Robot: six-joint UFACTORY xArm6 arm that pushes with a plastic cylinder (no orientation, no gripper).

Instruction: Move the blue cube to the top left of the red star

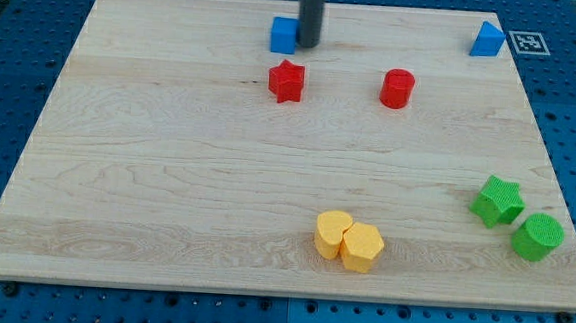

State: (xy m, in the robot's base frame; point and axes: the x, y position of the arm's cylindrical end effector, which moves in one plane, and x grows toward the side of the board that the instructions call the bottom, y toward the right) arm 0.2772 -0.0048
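Observation:
The blue cube [283,35] sits near the view's top, just above and slightly left of the red star [286,81]. My tip [306,46] is at the end of the dark rod that comes down from the view's top edge. It touches the cube's right side and stands above and to the right of the star.
A red cylinder [398,89] lies right of the star. A second blue block [488,40] sits at the top right corner. A green star [497,201] and green cylinder [538,237] are at the lower right. Two yellow blocks [348,240] touch near the bottom edge of the wooden board [147,173].

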